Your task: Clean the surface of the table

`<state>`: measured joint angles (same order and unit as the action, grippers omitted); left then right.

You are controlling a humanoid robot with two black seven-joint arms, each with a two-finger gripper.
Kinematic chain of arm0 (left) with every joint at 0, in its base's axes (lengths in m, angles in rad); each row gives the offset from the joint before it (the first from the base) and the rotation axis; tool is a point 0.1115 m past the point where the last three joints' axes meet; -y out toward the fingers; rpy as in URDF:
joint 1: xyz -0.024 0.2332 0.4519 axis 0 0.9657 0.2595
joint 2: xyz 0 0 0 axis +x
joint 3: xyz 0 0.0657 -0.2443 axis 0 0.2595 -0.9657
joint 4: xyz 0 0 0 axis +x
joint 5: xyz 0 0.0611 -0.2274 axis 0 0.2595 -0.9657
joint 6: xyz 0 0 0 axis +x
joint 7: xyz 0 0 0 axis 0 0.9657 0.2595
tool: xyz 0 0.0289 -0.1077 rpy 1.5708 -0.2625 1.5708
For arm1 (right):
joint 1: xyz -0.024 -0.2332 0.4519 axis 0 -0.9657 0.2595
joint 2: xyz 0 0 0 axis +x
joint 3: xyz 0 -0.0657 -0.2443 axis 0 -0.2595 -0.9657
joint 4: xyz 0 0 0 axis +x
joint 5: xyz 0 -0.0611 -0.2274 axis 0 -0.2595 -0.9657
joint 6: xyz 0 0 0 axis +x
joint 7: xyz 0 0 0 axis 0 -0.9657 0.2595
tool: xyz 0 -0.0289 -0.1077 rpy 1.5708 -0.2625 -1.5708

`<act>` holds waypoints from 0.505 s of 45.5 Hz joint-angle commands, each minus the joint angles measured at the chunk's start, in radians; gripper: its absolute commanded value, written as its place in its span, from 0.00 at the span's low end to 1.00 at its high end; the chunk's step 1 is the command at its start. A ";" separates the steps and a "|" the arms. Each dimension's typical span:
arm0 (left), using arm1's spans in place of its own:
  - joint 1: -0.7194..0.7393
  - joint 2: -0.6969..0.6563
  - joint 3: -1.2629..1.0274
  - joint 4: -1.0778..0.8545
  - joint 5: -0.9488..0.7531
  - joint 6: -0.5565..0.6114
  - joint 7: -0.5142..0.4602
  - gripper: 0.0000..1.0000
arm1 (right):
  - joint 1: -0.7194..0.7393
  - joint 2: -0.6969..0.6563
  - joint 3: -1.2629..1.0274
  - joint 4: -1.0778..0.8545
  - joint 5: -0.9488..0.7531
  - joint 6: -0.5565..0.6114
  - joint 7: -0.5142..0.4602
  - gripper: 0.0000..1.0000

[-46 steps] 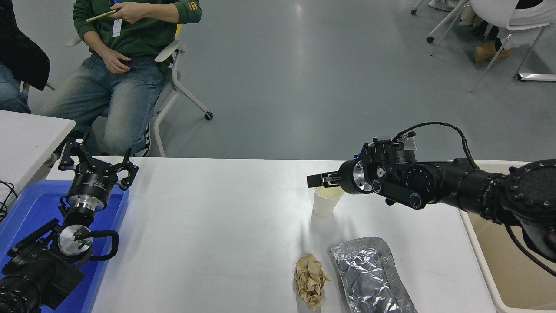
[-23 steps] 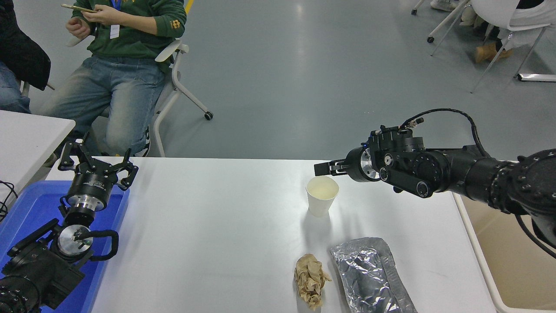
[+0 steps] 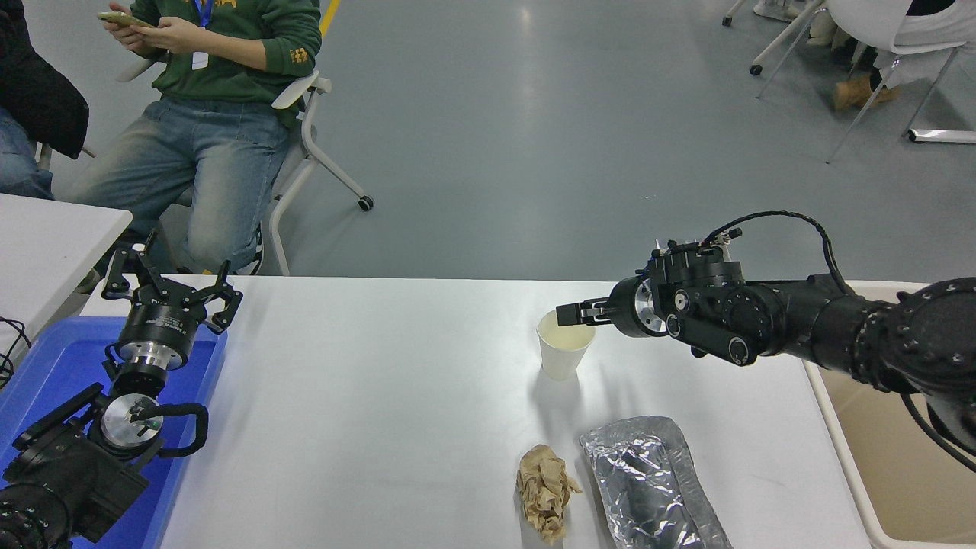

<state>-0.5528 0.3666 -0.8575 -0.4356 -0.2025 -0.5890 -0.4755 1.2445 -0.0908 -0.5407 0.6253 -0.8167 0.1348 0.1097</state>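
The white table surface (image 3: pixel 381 396) carries a white paper cup (image 3: pixel 564 352) standing upright, a crumpled brown paper ball (image 3: pixel 544 492) and a flattened silver foil pack (image 3: pixel 648 480) near the front edge. My right arm comes in from the right, and my right gripper (image 3: pixel 570 313) hangs edge-on just over the cup's right rim. From this side view its state does not show. My left gripper (image 3: pixel 171 280) is parked at the lower left above the blue tray, open and empty.
A blue plastic tray (image 3: pixel 46 366) lies under the left arm. A white bin (image 3: pixel 854 473) stands off the table's right end. A smaller white table (image 3: pixel 53 229) is at the left. A person sits on a chair (image 3: pixel 305 99) beyond the far edge.
My right gripper rose off the cup, then came back down to its right rim. The cup now stands slightly further left. The seated person raised a phone.
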 commanded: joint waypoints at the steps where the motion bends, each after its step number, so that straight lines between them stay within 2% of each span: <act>1: -0.001 0.000 0.000 0.000 0.000 0.000 0.000 1.00 | -0.031 -0.001 -0.004 -0.001 -0.006 -0.027 0.002 0.71; 5: 0.001 0.000 0.000 0.000 0.000 0.000 0.000 1.00 | -0.036 -0.001 -0.004 -0.001 -0.006 -0.027 0.002 0.65; 9: -0.001 0.000 0.000 0.000 0.000 0.000 0.000 1.00 | -0.036 -0.001 -0.005 0.001 -0.007 -0.027 0.007 0.53; 16: 0.001 0.000 0.000 0.000 0.000 0.000 0.000 1.00 | -0.023 -0.003 -0.035 0.002 -0.007 -0.024 0.028 0.18; 23: -0.001 0.000 0.000 0.000 0.000 0.000 0.000 1.00 | -0.016 -0.003 -0.039 0.002 -0.007 -0.024 0.042 0.03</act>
<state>-0.5533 0.3666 -0.8575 -0.4356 -0.2025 -0.5891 -0.4755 1.2200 -0.0930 -0.5639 0.6267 -0.8232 0.1119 0.1312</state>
